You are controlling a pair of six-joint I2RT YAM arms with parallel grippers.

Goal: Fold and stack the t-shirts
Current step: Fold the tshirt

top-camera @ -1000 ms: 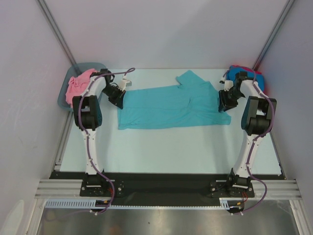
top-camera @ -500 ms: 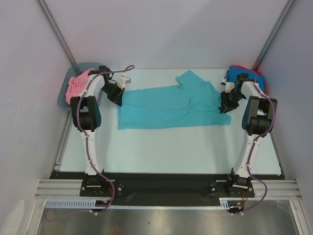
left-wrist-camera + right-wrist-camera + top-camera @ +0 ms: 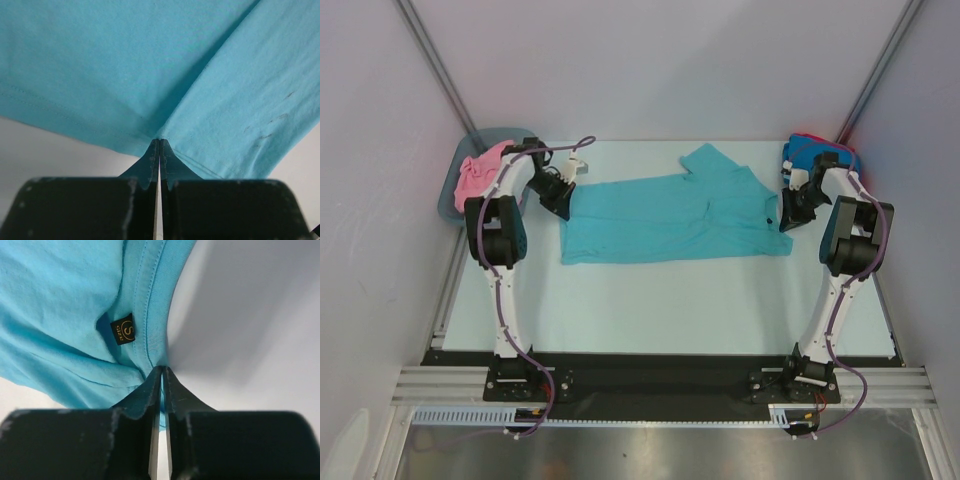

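A teal t-shirt (image 3: 670,215) lies spread flat across the middle of the table, one sleeve pointing to the back. My left gripper (image 3: 563,207) is at its left edge, shut on a pinch of the teal cloth (image 3: 200,100) near the hem; its fingertips (image 3: 159,142) meet. My right gripper (image 3: 785,218) is at the shirt's right end, shut on the collar edge (image 3: 150,315) beside a black size label (image 3: 122,329). A pink t-shirt (image 3: 475,175) lies crumpled in the tub. A bright blue t-shirt (image 3: 810,152) sits at the back right with a red one (image 3: 802,137) showing behind it.
The grey-blue plastic tub (image 3: 446,205) stands at the table's back left corner, just behind my left arm. Pale walls close in the table on three sides. Bare table surface (image 3: 670,310) stretches in front of the teal shirt.
The right gripper has closed on the teal shirt's collar edge and shifted slightly right. The left gripper barely moved and stayed shut on the cloth.
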